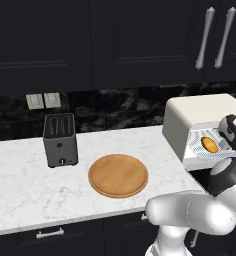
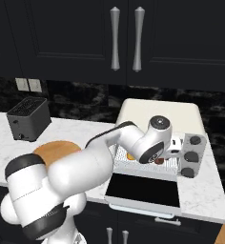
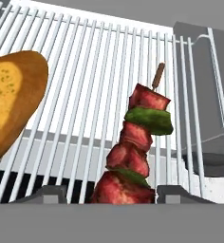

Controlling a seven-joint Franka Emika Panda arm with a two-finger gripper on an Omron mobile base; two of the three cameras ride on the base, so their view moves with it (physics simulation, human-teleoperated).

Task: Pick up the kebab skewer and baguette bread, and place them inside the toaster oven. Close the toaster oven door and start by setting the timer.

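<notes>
Hand view: gripper (image 3: 111,193) jaws stand parted either side of the kebab skewer (image 3: 135,152); released or gripped, cannot tell. Skewer sits over the wire rack (image 3: 85,71) inside the toaster oven (image 2: 157,112), baguette bread (image 3: 12,99) beside it. Advice: back straight out, clear the toaster oven door (image 2: 143,190).

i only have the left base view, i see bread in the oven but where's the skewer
Observer: In the hand view the skewer is over the rack, beside the bread and apart from it.
Operator: fingers off it?
Observer: The fingers stand on either side of its near end, with a gap showing on one side, so it looks ungripped.
Operator: door?
Observer: In the right base view the door lies open, flat in front of the oven.
</notes>
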